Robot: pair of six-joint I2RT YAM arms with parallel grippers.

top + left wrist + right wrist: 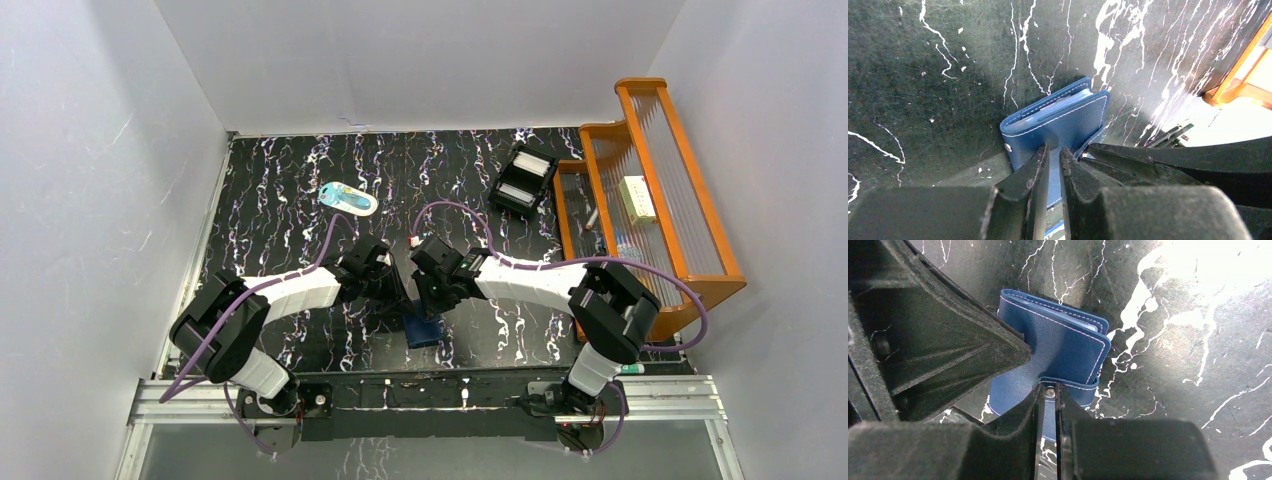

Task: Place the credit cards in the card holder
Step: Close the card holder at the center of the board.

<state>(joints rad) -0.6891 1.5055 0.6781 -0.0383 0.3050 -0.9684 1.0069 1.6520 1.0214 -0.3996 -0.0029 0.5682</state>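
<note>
The navy-blue card holder [422, 330] lies folded shut near the table's front middle. It also shows in the left wrist view [1058, 125] and the right wrist view [1058, 347]. Pale card edges [1068, 101] show between its covers, and no loose credit card is in view. My left gripper [1054, 148] has its jaws almost closed, and its tips rest on the holder's outer cover. My right gripper [1049, 386] is shut on the holder's snap tab [1068, 382], and the metal snap shows between its fingertips. In the top view both grippers [400, 298] [432, 298] meet over the holder.
A pale-blue-and-white oval item [348, 199] lies at the back left. A small black box tray [522, 180] holding white rectangles sits at the back right. An orange wooden rack [650, 190] stands along the right edge.
</note>
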